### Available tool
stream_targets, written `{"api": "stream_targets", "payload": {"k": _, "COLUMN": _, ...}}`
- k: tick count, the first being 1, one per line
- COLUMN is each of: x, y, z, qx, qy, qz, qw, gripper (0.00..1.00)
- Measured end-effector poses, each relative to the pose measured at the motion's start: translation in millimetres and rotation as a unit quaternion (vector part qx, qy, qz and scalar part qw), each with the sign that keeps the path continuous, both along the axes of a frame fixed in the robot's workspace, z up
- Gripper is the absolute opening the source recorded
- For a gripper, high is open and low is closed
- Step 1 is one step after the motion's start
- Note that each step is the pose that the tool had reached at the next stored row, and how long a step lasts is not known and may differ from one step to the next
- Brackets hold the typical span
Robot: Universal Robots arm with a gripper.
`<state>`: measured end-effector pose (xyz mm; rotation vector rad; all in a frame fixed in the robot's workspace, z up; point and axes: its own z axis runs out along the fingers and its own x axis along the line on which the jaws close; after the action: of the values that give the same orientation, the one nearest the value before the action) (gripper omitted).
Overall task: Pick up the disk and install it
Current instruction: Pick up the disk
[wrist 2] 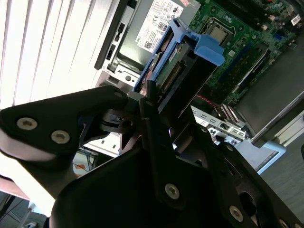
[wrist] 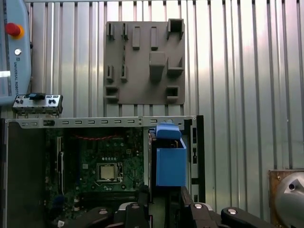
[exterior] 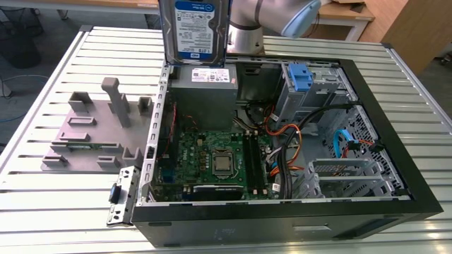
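A flat silver-grey metal disk [exterior: 194,32] with a white-and-blue label hangs upright at the upper centre of the exterior view. It sits just above the grey power-supply box [exterior: 205,95] inside the open black computer case [exterior: 282,225]. In the second wrist view, the fingers [wrist 2: 154,130] of the black gripper [wrist 2: 149,102] are clamped on the disk beside its blue plastic bracket [wrist 2: 204,47]. The case lies on a ribbed metal worktop [exterior: 50,217], with a grey fixture plate [exterior: 78,132] at the exterior view's left.
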<state>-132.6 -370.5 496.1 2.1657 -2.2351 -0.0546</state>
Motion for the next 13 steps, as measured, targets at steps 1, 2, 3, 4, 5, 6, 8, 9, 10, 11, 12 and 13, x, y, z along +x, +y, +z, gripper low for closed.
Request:
{"api": "stream_targets", "payload": {"k": 1, "x": 2.4, "y": 0.0, "z": -0.2, "qx": 0.0001, "qy": 0.0000, "qz": 0.000, "qw": 1.00000, "gripper": 0.35}}
{"api": "stream_targets", "payload": {"k": 2, "x": 4.9, "y": 0.0, "z": -0.4, "qx": 0.0000, "qy": 0.0000, "qz": 0.000, "qw": 1.00000, "gripper": 0.35}}
{"api": "stream_targets", "payload": {"k": 3, "x": 7.2, "y": 0.0, "z": -0.6, "qx": 0.0000, "qy": 0.0000, "qz": 0.000, "qw": 1.00000, "gripper": 0.35}}
{"api": "stream_targets", "payload": {"k": 4, "x": 9.5, "y": 0.0, "z": -0.7, "qx": 0.0001, "qy": 0.0000, "qz": 0.000, "qw": 1.00000, "gripper": 0.35}}
{"api": "stream_targets", "payload": {"k": 5, "x": 11.7, "y": 0.0, "z": -0.8, "qx": 0.0000, "qy": 0.0000, "qz": 0.000, "qw": 1.00000, "gripper": 0.35}}
{"api": "stream_targets", "payload": {"k": 6, "x": 13.7, "y": 0.0, "z": -0.9, "qx": 0.0000, "qy": 0.0000, "qz": 0.000, "qw": 1.00000, "gripper": 0.35}}
{"api": "stream_targets", "payload": {"k": 8, "x": 17.2, "y": 0.0, "z": -1.1, "qx": 0.0001, "qy": 0.0000, "qz": 0.000, "qw": 1.00000, "gripper": 0.35}}
{"api": "stream_targets", "payload": {"k": 9, "x": 18.2, "y": 0.0, "z": -1.1, "qx": 0.0000, "qy": 0.0000, "qz": 0.000, "qw": 1.00000, "gripper": 0.35}}
{"api": "stream_targets", "payload": {"k": 10, "x": 18.5, "y": -0.1, "z": -1.1, "qx": 0.0000, "qy": 0.0000, "qz": 0.000, "qw": 1.00000, "gripper": 0.35}}
{"api": "stream_targets", "payload": {"k": 11, "x": 18.6, "y": -0.1, "z": -1.1, "qx": 0.0000, "qy": 0.0000, "qz": 0.000, "qw": 1.00000, "gripper": 0.35}}
{"api": "stream_targets", "payload": {"k": 12, "x": 18.6, "y": 0.0, "z": -1.2, "qx": 0.0001, "qy": 0.0000, "qz": 0.000, "qw": 1.00000, "gripper": 0.35}}
{"api": "stream_targets", "payload": {"k": 13, "x": 18.7, "y": 0.0, "z": -1.2, "qx": 0.0001, "qy": 0.0000, "qz": 0.000, "qw": 1.00000, "gripper": 0.35}}
